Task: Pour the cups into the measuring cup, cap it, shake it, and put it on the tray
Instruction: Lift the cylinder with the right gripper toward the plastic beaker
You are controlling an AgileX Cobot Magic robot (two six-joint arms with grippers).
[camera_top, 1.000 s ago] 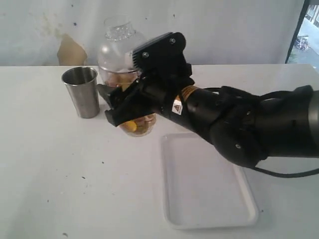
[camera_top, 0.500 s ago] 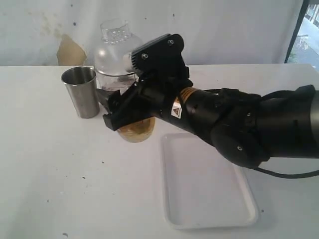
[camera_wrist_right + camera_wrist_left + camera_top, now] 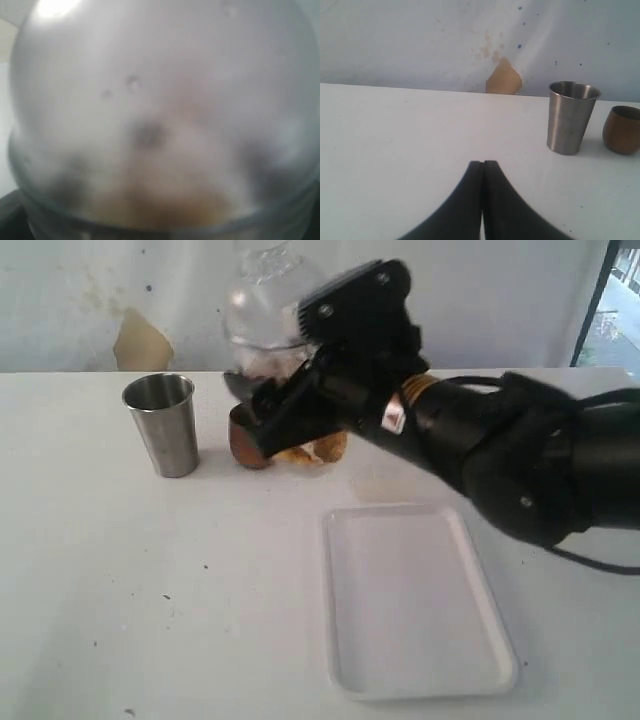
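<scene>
My right gripper (image 3: 264, 412) is wide open around the capped measuring cup (image 3: 283, 332) and holds it tilted above the table; its clear dome cap (image 3: 262, 268) is on top and orange-brown contents (image 3: 312, 450) lie at its base. The blurred cup (image 3: 160, 115) fills the right wrist view and hides the jaws there. The steel tumbler (image 3: 163, 425) stands upright to the left, with the wooden cup (image 3: 243, 445) just behind the gripper's fingers. My left gripper (image 3: 482, 164) is shut and empty, low over bare table, and faces the tumbler (image 3: 571, 117) and wooden cup (image 3: 622, 130). The white tray (image 3: 410, 595) lies empty at front right.
A pale wall runs along the table's far edge, with a tan patch (image 3: 140, 340) behind the tumbler. The bulky black right arm (image 3: 500, 450) stretches in from the right above the tray's far end. Small dark specks dot the tabletop.
My right gripper has lifted the capped measuring cup and carried it up and to the right. The wooden cup, hidden before, now shows beside it. The tumbler and tray have not moved.
</scene>
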